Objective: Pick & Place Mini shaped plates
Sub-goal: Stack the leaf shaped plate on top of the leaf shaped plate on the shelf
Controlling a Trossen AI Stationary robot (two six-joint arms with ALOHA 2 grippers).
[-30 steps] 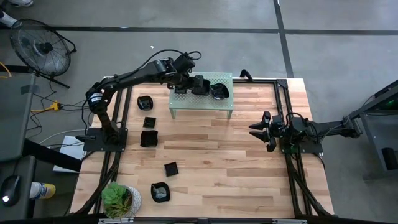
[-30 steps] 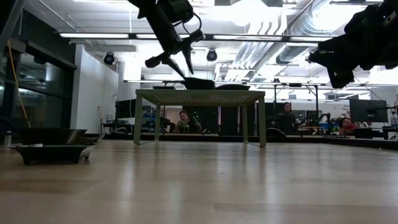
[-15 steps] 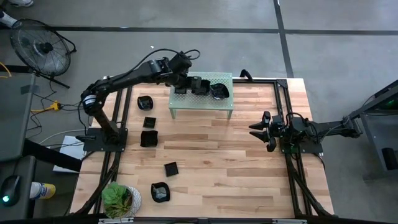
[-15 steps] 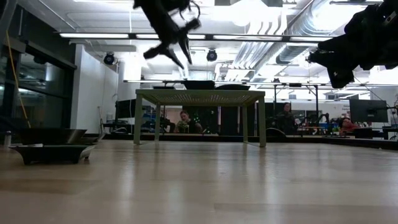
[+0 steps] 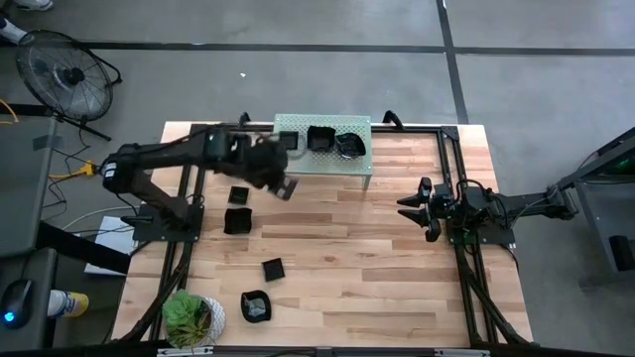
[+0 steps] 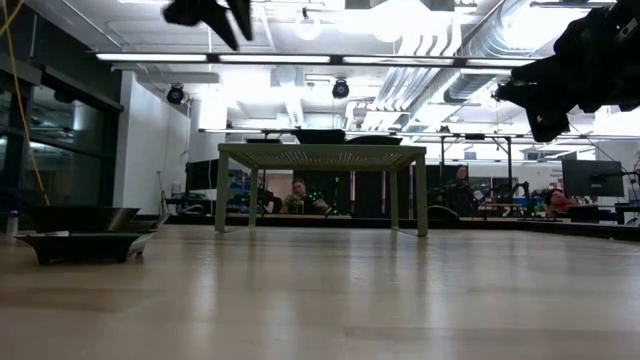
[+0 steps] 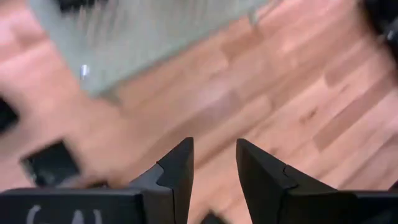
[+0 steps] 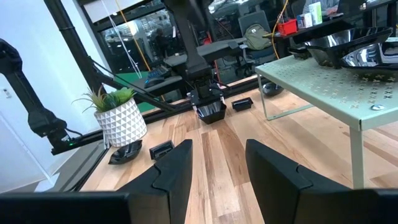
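Three glossy black mini plates, two square (image 5: 319,138) and one round (image 5: 348,146), rest on the pale green shelf (image 5: 298,167). Several more black plates lie on the table at the left (image 5: 238,195) (image 5: 236,220) (image 5: 273,268) (image 5: 255,305). My left gripper (image 5: 287,186) is open and empty, above the table just in front of the shelf's near left corner; its wrist view (image 7: 214,146) shows bare wood between the fingers. My right gripper (image 5: 405,208) is open and empty at the table's right side, pointing left.
A potted plant in a white pot (image 5: 190,319) stands at the near left corner. The shelf (image 6: 320,155) stands on legs at the table's far middle. The three plates on the shelf also show in the right wrist view (image 8: 348,46). Bare wood lies in the table's middle and near right.
My left gripper has risen from a square plate on the shelf. It has then drawn back toward the table's near left, off the shelf and over the bare table. The square plate has stayed on the shelf beside the round one.
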